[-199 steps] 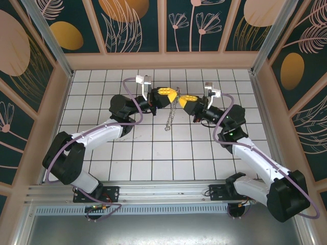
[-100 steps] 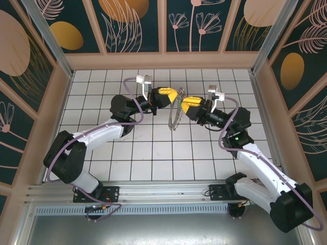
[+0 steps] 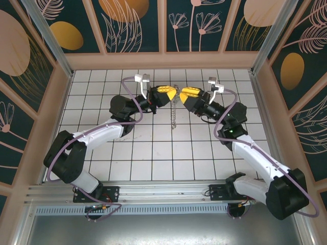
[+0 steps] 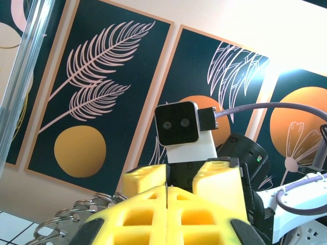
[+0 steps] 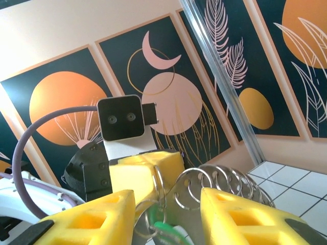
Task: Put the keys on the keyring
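**A:** Why do the arms meet nose to nose over the far middle of the table (image 3: pixel 153 153)?

**B:** It looks like a two-handed threading job. The left gripper (image 3: pixel 172 95) has its fingers (image 4: pixel 148 204) pressed together. The keyring (image 3: pixel 174 113) dangles from its tip, above the tiles and between the two arms, so I judge it is pinching the hoop to steady it.

**A:** And the right gripper (image 3: pixel 184 95)?

**B:** Its fingers (image 5: pixel 240 214) stand apart, one on each side of the silvery loops (image 5: pixel 225 181). The key (image 5: pixel 162 228) shows as a green head low in that gap, right against the loops.

**A:** Is the key on the ring?

**B:** I cannot tell, because its shaft is hidden among the loops. With the right gripper's jaws parted, nothing there looks clamped. If the key hangs in place, it is probably caught on the ring.
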`<state>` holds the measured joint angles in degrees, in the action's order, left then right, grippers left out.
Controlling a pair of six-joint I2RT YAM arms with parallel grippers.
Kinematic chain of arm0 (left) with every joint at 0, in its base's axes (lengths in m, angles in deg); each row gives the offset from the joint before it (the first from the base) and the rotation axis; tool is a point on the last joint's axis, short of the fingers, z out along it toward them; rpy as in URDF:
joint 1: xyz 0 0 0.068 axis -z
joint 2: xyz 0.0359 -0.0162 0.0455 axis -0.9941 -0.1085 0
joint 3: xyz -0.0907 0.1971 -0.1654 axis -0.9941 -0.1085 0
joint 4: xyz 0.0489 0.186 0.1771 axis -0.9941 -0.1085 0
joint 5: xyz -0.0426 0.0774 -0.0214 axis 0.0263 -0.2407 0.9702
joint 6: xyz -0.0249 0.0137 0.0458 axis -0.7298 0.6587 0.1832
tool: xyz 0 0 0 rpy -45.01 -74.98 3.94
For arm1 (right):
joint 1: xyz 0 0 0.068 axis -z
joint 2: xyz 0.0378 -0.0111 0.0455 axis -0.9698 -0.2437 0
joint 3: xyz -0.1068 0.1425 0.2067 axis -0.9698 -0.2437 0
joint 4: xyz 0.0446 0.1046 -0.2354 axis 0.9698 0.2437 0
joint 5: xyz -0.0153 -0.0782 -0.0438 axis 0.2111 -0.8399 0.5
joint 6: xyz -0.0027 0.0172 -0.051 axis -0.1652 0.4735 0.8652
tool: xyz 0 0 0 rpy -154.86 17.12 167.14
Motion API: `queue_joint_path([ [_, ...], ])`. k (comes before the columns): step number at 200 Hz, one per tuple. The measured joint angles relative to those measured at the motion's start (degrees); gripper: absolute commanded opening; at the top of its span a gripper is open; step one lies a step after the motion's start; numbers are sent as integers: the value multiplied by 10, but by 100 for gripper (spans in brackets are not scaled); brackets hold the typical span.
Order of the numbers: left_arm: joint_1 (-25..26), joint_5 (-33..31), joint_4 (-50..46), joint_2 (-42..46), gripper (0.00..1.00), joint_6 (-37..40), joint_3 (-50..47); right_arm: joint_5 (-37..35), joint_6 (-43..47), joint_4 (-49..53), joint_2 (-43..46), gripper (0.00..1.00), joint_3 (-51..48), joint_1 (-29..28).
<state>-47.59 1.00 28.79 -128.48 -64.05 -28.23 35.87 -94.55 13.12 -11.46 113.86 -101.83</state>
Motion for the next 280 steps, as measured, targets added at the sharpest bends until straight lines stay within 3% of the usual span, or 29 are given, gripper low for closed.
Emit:
queue_joint_path([
  [74,0,-5,0,0,0,-2,0,0,-8,-26,-20,27,5,-18],
  [128,0,-7,2,-1,0,-5,0,-4,-5,-26,-26,0,5,-22],
  [178,0,-14,3,-4,0,-11,0,-9,-1,-21,-26,0,6,-21],
  [202,-2,-28,-13,-3,27,3,0,-8,22,22,-26,0,24,-20],
  [223,-12,-45,-60,9,41,30,0,5,51,85,-27,0,54,-11],
  [253,-37,-52,-166,50,50,94,5,40,97,177,-38,0,111,21],
  [280,-58,-52,-269,78,53,167,38,77,141,249,-57,0,160,54],
])
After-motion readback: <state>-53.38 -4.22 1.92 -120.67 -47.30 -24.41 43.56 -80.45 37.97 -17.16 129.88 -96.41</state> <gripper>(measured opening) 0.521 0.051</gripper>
